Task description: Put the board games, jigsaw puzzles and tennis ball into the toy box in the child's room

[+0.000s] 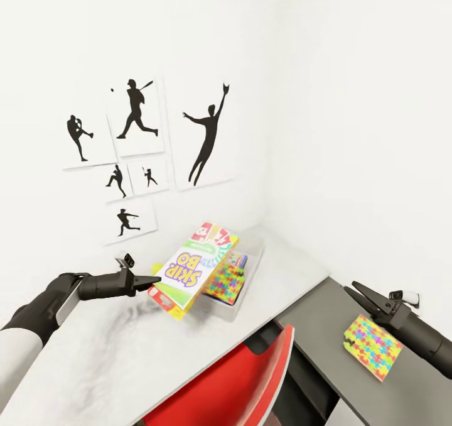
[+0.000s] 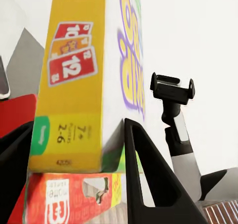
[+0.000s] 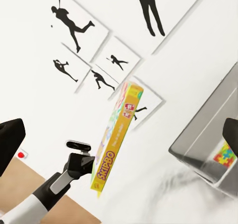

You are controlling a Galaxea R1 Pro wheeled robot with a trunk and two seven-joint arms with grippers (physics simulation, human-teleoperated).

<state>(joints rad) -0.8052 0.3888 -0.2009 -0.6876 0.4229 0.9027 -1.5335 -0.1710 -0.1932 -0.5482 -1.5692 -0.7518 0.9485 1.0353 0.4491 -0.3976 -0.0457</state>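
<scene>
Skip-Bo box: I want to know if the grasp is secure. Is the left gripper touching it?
Touching. In the left wrist view the left gripper has its fingers pressed against both sides of the Skip-Bo box.

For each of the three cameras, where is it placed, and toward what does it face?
Head view: from the head, down over pale grey desk; both arms show.
Left wrist view: along the left gripper, at the white-and-yellow Skip-Bo game box between its fingers.
Right wrist view: from the right arm, toward the picture wall; left arm visible.
Shared: all show the Skip-Bo box.
</scene>
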